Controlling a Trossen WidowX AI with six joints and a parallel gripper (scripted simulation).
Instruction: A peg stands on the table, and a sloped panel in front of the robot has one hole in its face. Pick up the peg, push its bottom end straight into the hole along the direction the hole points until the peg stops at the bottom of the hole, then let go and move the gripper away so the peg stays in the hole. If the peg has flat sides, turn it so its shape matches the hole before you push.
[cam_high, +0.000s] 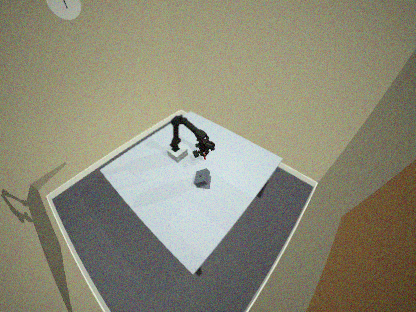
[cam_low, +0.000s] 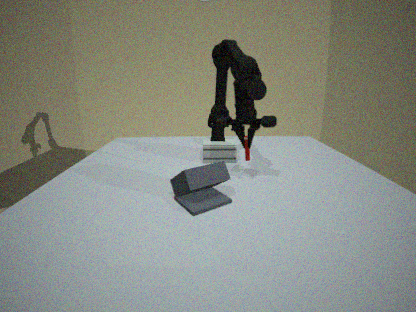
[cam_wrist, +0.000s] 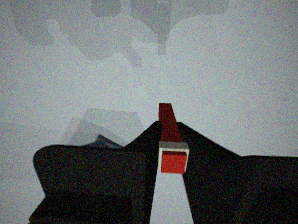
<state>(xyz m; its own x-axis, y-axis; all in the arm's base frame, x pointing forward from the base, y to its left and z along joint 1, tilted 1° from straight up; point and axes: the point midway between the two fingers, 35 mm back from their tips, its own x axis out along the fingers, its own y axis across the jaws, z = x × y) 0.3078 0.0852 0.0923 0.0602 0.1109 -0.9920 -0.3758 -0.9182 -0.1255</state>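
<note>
A slim red peg (cam_high: 204, 158) (cam_low: 247, 154) (cam_wrist: 174, 163) with square sides and a pale band near its top is held nearly upright. My gripper (cam_low: 247, 142) (cam_wrist: 167, 126) is shut on the peg, with its lower part sticking out below the fingertips, clear of the table. The dark grey sloped panel block (cam_high: 202, 179) (cam_low: 202, 177) stands on a flat base plate, apart from the peg. A small dark spot shows on its face in the top view; the shape of the hole cannot be told. One dark corner of the block (cam_wrist: 106, 142) shows in the wrist view, behind a finger.
The white table (cam_high: 190, 230) (cam_low: 210, 260) carries the arm and the panel block. The arm's pale mounting block (cam_high: 177, 153) (cam_low: 220, 153) is behind the panel block, left of the peg in the exterior view. Shadows of the arm fall on the table.
</note>
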